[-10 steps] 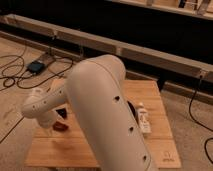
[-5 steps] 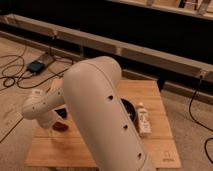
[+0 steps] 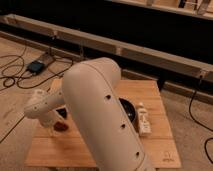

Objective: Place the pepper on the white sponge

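**Gripper beside pepper, counter's 8 o'clock**
The gripper [image 3: 54, 128] hangs low over the counter [image 3: 150, 90]. The pepper [image 3: 61, 126] lies at its 3 o'clock, but contact and grip state are unclear. A bowl [image 3: 130, 111] sits at the pepper's 2 o'clock.

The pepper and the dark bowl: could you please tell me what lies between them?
The camera view shows the robot's white arm between pepper and dark bowl, hiding the table there; the claw is by the pepper.
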Tool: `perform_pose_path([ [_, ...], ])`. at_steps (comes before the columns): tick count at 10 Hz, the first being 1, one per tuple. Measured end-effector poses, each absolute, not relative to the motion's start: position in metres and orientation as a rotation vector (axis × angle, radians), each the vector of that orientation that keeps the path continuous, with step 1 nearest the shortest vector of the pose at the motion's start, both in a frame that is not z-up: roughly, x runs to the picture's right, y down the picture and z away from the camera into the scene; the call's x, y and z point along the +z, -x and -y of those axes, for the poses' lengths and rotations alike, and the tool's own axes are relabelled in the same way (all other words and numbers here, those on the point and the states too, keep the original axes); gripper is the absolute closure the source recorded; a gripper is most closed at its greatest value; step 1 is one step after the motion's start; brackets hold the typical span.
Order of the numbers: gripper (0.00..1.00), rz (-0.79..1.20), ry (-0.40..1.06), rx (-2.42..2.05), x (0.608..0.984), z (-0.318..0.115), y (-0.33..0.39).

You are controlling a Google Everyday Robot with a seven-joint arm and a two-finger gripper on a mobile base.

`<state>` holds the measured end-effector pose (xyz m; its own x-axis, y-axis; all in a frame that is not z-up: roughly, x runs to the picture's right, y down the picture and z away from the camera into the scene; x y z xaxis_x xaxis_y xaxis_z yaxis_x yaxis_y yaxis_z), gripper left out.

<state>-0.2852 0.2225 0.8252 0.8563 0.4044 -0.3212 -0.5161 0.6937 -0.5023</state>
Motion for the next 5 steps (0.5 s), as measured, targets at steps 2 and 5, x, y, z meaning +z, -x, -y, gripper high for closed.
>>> perform_pose_path([
  [2,0.72,-0.187,0.627,0.524,0.822,-0.222,0.286],
  [5,0.99,-0.193,0.651,0.529,0.802,-0.219,0.273],
])
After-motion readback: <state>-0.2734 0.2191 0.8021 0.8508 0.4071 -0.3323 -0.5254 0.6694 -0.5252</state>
